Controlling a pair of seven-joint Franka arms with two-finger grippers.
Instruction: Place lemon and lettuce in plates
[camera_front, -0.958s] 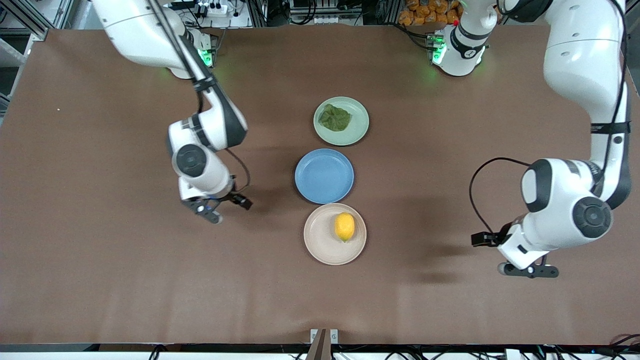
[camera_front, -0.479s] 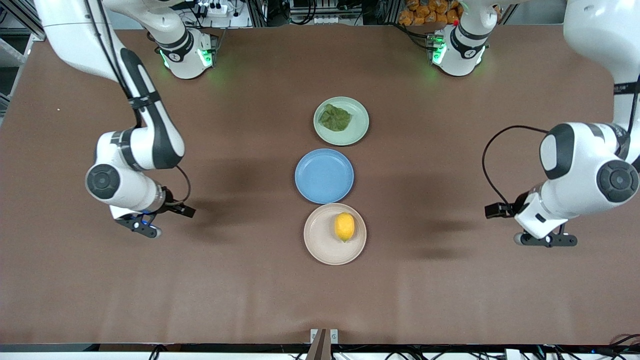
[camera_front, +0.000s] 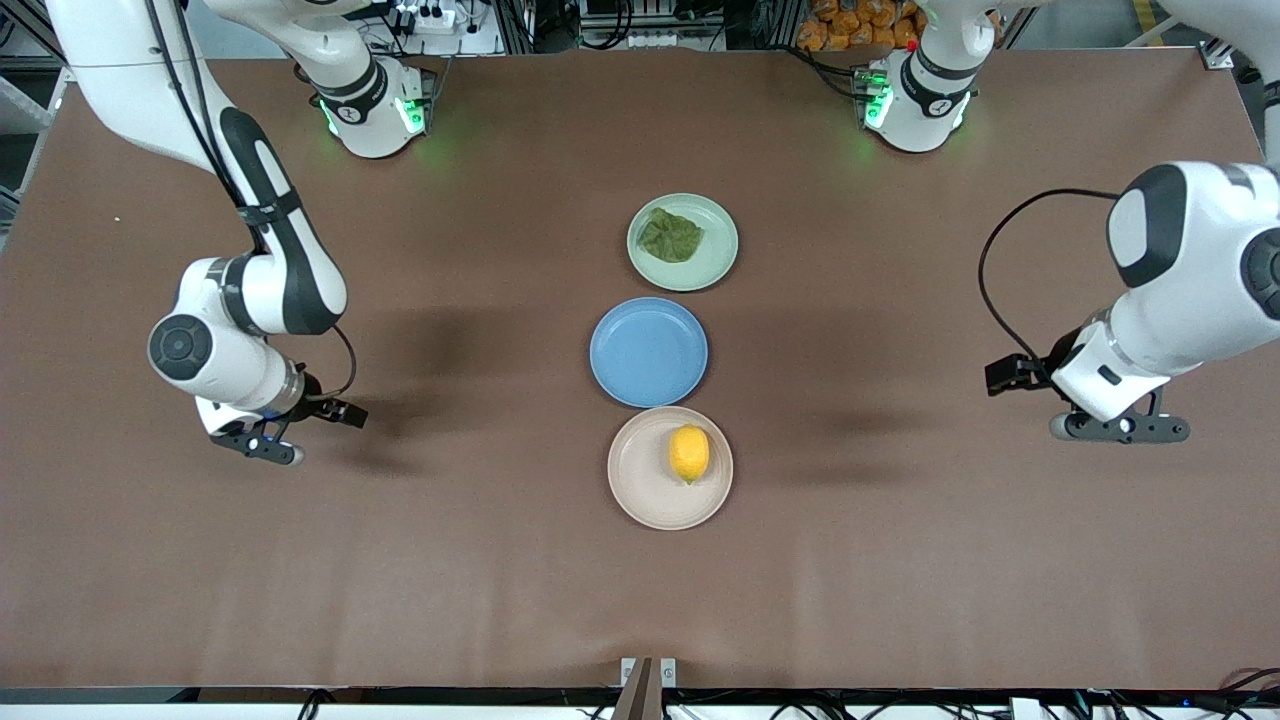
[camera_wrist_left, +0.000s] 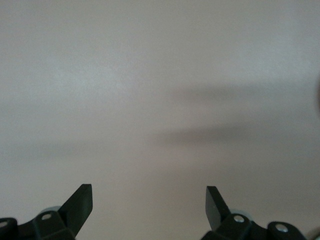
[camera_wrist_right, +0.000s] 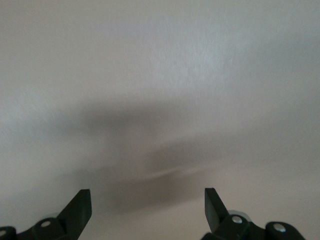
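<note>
Down the middle of the brown bench (camera_front: 900, 600) three plates sit in a line. The mint green plate (camera_front: 716, 262) is uppermost in the front view and holds the lettuce (camera_front: 669, 236). Below it is the blue plate (camera_front: 648, 352), bare. Lowest is the beige-pink plate (camera_front: 640, 480) with the lemon (camera_front: 689, 453) resting on it, toward the left arm's end of the plate.

The right gripper (camera_front: 255, 445) hangs over bare bench at the middle left of the frame, its fingers (camera_wrist_right: 80, 210) spread wide apart with nothing between them. The left gripper (camera_front: 1120, 428) hangs over bare bench at the middle right, its fingers (camera_wrist_left: 82, 205) likewise released and holding nothing
</note>
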